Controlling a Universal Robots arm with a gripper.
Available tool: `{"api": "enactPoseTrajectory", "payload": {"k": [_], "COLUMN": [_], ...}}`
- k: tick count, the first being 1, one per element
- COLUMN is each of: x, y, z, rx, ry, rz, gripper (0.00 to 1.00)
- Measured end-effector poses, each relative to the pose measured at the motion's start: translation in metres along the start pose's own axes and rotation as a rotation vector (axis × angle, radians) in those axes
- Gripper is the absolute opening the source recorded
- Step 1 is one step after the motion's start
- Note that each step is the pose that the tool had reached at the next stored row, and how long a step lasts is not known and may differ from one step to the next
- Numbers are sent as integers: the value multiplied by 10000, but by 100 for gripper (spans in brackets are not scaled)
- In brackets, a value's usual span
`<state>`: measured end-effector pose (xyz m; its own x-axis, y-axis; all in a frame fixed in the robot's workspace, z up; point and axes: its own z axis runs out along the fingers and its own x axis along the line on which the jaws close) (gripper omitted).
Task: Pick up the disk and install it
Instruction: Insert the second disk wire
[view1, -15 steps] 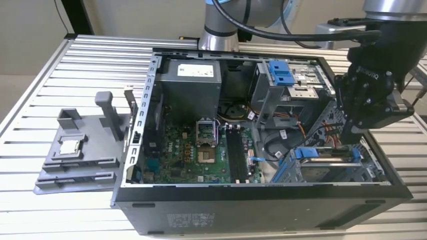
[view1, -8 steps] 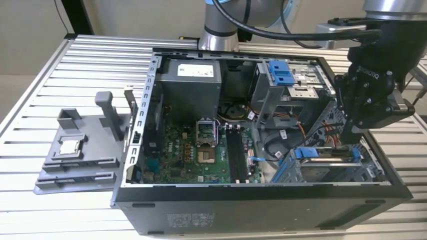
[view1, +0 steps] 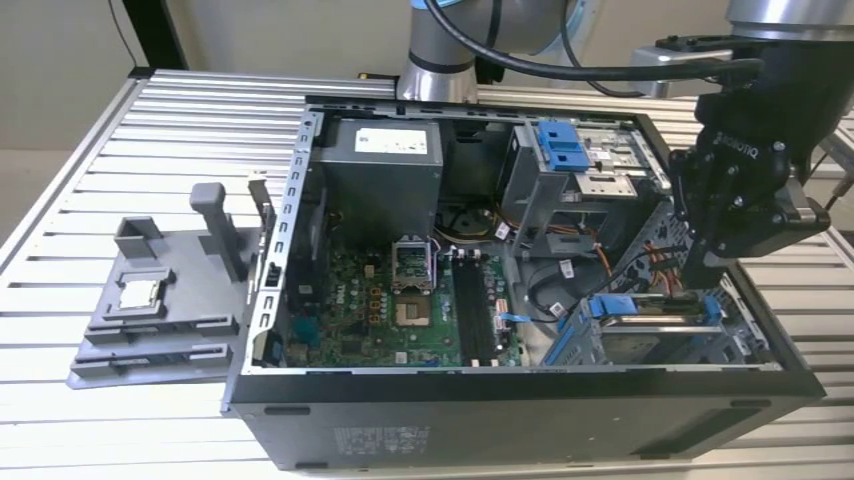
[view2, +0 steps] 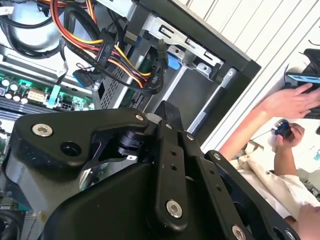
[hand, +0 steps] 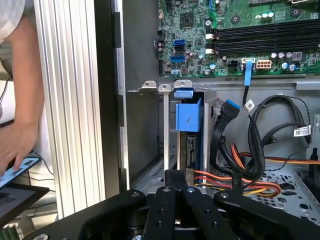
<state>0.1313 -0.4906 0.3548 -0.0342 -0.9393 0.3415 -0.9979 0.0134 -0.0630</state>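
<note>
Hovering over disk (hand: 191, 147) seated in bay (hand: 150, 87); fingers (hand: 170, 181) apparently closed together, holding nothing.

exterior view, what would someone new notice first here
The open black metal computer case lies on the slatted metal table, its green circuit board exposed. At the exterior view's right, the black robot claw hangs inside the case, close to a bright-blue plastic tab.

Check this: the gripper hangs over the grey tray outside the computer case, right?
No. In the exterior view the gripper hangs over the drive bay inside the computer case, at that view's right; the grey tray lies outside, at its left.
</note>
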Motion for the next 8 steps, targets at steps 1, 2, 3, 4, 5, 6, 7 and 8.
{"api": "enactPoseTrajectory", "payload": {"k": [1,2,3,4,5,6,7,8], "x": [0,0,0,0,0,0,0,0], "y": [0,0,0,0,0,0,0,0], "z": [0,0,0,1,1,1,1,0], "rx": [0,1,1,2,1,1,1,1], "ry": [5,10,14,19,19,19,20,21], "rz": [0,-1,0,-1,-1,-1,-1,-1], "gripper": [0,0,0,0,0,0,0,0]}}
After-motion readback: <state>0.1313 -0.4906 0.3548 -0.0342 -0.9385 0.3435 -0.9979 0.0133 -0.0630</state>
